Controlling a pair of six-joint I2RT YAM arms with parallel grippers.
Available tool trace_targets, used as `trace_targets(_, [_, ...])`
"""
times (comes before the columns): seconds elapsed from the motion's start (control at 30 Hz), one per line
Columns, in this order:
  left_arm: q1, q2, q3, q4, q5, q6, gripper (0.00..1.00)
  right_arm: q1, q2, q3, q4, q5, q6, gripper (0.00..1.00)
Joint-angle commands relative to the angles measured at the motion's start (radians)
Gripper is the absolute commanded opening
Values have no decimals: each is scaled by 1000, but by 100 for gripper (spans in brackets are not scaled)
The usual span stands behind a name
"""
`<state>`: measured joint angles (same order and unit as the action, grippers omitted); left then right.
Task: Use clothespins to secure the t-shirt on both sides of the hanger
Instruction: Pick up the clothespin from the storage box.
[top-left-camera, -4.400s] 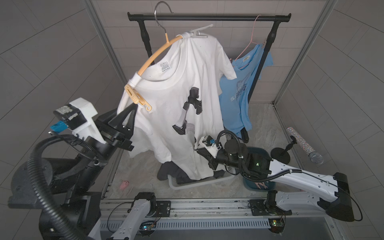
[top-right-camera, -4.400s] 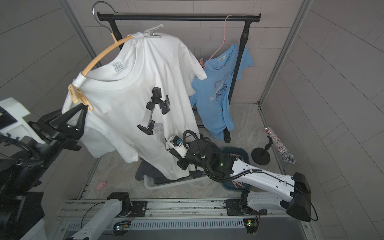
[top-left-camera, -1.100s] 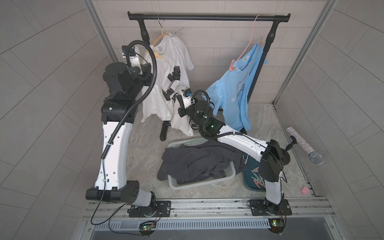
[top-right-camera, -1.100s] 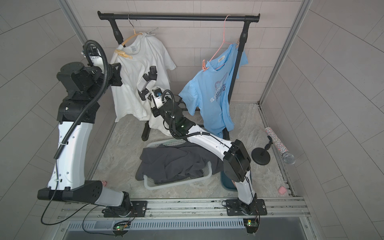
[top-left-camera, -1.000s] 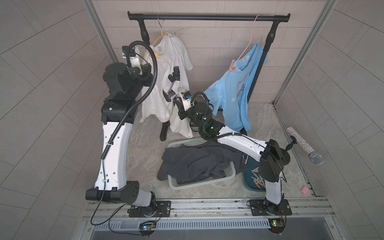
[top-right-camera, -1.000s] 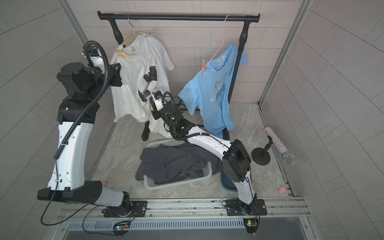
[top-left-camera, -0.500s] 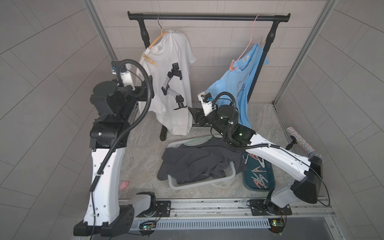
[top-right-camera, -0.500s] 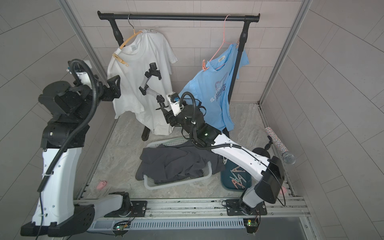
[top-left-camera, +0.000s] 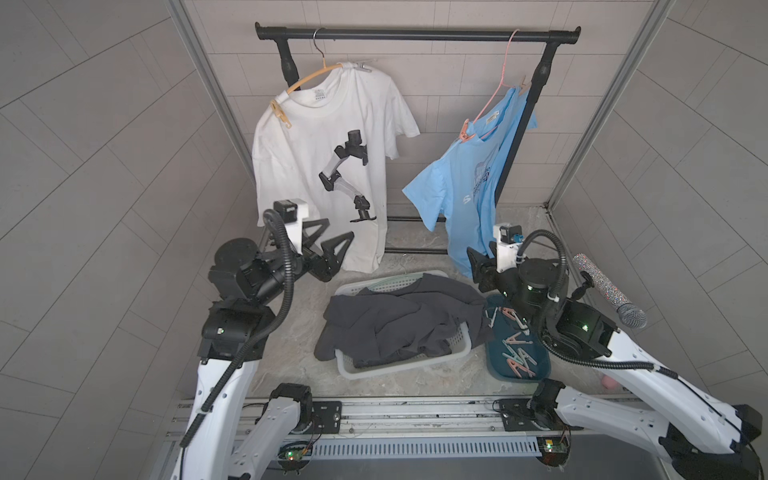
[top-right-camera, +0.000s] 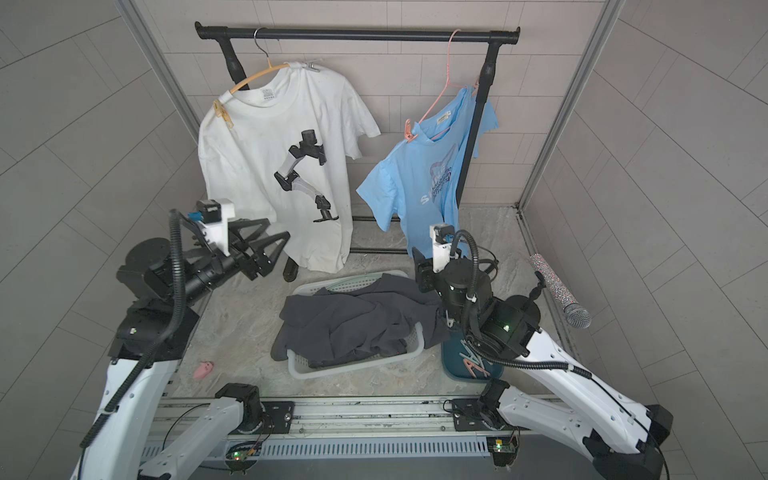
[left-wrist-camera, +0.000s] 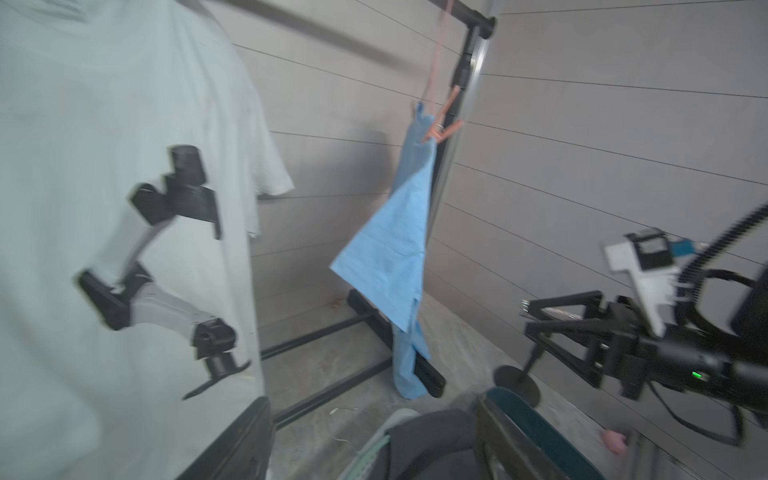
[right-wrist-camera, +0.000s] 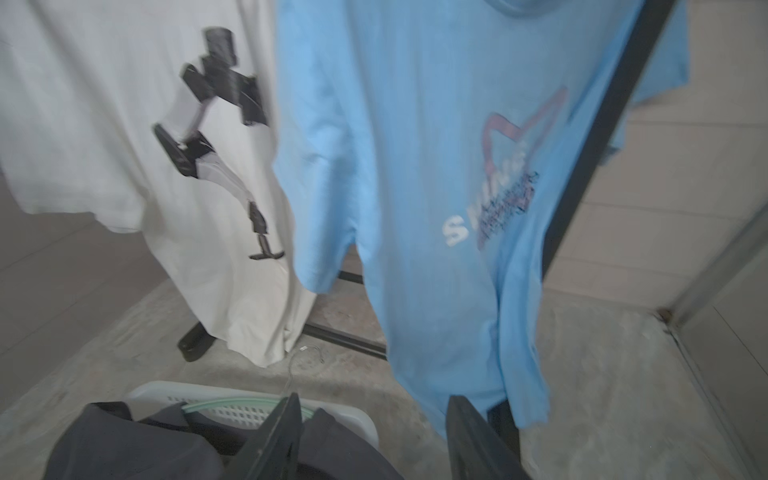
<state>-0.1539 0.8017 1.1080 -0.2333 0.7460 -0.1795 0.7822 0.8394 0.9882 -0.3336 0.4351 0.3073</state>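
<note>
Seeing your left gripper (top-left-camera: 338, 231) and right gripper (right-wrist-camera: 374, 419) both spread, empty. The clothespins (top-left-camera: 519, 354) look light, slick and springy. Pinch the 2 tail levers squarely.

White t-shirt (top-left-camera: 299, 174) on hanger (top-left-camera: 309, 77), yellow clothespin (top-left-camera: 279, 113)

The left arm (top-left-camera: 232, 328) stands folded with its elbow high, and the left jaws are spread wide with nothing between them. The right arm (top-left-camera: 582, 328) crouches lower, and the right jaws are parted and empty too.
</note>
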Motion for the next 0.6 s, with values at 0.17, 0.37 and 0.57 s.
trace_targets(0.17, [-176, -10, -353, 75, 129, 128, 80, -152, -122, -212, -333, 41, 329, 57])
trace_targets(0.37, [-192, 117, -347, -33, -171, 124, 80, -260, -63, -361, -315, -42, 539, 50])
trace_targets(0.57, [-193, 255, -276, -122, -179, 168, 73, -326, 42, -479, -169, -107, 599, 45])
